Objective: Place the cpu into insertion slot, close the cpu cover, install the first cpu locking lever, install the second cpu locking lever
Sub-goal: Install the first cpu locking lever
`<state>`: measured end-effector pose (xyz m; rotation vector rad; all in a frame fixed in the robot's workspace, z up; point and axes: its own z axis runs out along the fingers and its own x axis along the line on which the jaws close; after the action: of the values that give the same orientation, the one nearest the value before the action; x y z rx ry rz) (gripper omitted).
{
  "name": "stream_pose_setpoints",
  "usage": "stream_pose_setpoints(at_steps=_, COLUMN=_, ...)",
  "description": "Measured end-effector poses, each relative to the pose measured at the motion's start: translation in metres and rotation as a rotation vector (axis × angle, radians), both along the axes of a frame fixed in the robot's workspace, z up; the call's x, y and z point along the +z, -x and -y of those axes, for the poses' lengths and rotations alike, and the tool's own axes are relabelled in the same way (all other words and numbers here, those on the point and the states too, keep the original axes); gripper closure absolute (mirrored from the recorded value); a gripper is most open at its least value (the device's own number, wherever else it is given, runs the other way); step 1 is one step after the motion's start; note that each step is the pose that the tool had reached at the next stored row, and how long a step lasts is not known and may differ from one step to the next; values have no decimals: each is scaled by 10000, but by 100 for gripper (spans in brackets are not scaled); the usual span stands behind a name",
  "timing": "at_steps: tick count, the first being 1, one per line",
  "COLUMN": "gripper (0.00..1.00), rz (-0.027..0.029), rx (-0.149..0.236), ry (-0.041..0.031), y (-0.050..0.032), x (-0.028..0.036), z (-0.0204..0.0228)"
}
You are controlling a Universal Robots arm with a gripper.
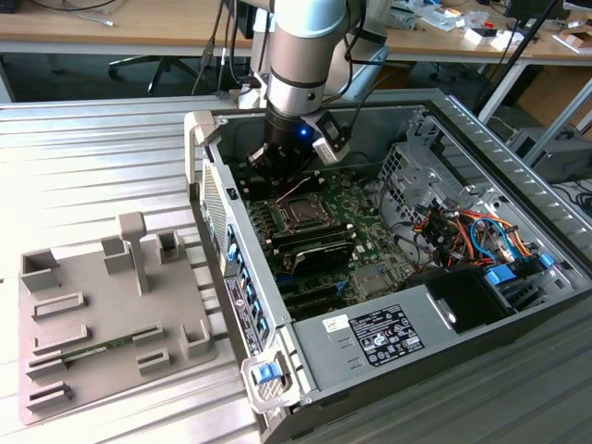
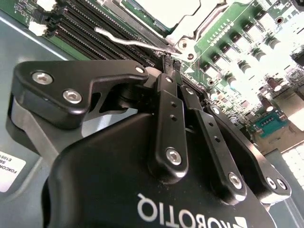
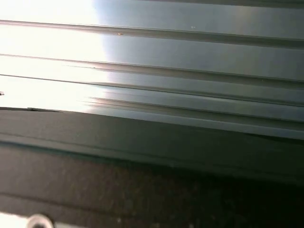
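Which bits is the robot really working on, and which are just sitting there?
For the job:
gripper, by a locking lever
cpu
cpu cover

Just there:
grey holder tray
coloured cables
memory slots

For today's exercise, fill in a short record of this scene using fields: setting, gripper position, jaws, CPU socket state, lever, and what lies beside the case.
setting: open computer case on a ribbed metal table
gripper position: gripper low over the motherboard, at the socket's edge
jaws: shut together, tips at the locking lever
CPU socket state: cpu cover lying flat
lever: thin silvery wire, apparently not yet latched
beside the case: grey parts tray
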<state>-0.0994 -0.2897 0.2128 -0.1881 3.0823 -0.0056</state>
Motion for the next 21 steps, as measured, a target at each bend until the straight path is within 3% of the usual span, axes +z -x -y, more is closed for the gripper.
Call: stream_pose_setpoints(at_steps=21, gripper=89, rz=-74, rx=166, ry=3, y=-92, x=-34, z=16)
